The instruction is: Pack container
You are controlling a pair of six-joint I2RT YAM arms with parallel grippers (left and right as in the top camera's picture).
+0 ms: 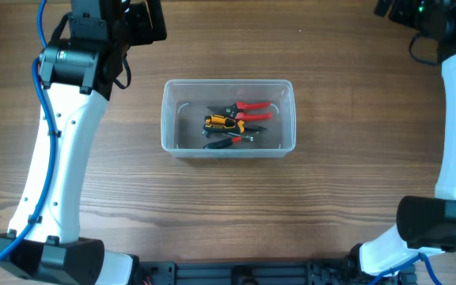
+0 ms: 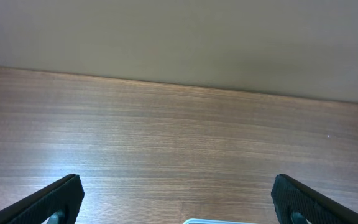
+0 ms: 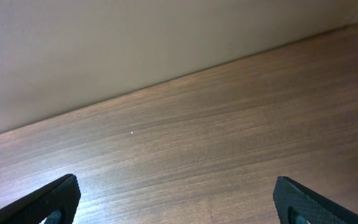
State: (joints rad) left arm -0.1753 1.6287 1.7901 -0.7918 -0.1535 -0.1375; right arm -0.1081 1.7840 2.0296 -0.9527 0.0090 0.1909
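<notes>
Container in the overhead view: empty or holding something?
Not empty. Red-handled pliers and a yellow-and-black tool lie inside the container, clustered toward its right half.

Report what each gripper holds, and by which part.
Nothing is held. The left gripper and the right gripper are both open and empty.

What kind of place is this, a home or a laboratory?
Probably a laboratory robot bench: two white robot arms stand at a wooden table, a clear container of hand tools lies between them, and a plain wall is behind.
</notes>
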